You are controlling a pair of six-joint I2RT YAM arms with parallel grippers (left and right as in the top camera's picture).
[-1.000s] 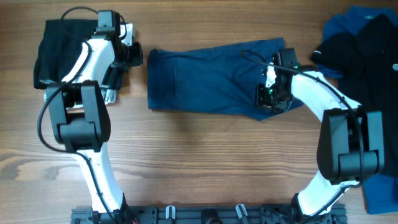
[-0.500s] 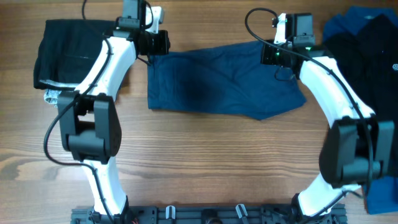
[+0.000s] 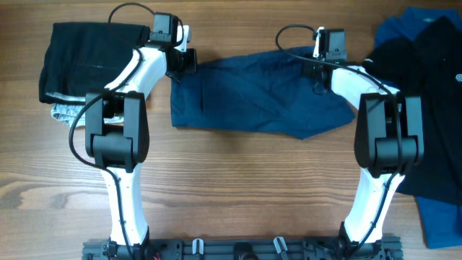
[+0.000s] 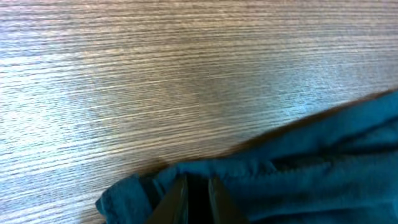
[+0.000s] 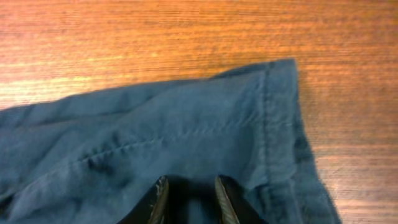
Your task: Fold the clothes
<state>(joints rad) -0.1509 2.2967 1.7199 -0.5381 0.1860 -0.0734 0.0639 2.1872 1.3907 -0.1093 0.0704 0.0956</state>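
The clothes in play are dark navy shorts (image 3: pixel 253 94) lying flat across the middle of the table. My left gripper (image 3: pixel 188 61) is at their far left corner. In the left wrist view its fingertips (image 4: pixel 196 179) stand almost together, with navy cloth (image 4: pixel 298 174) below the tips, not yet pinched. My right gripper (image 3: pixel 317 68) sits at the far right corner. In the right wrist view its jaws (image 5: pixel 191 180) stand apart, pressed down on the hemmed fabric (image 5: pixel 155 130), with cloth lying loose between them.
A folded black garment (image 3: pixel 86 61) lies at the far left on top of a light grey one (image 3: pixel 61 112). A pile of black (image 3: pixel 426 94) and bright blue (image 3: pixel 440 224) garments fills the right edge. Bare wood runs along the front.
Both arms swung to the far edge of the shorts. The left came from beside the black garment, the right from the right leg. The left jaws have narrowed over the corner.
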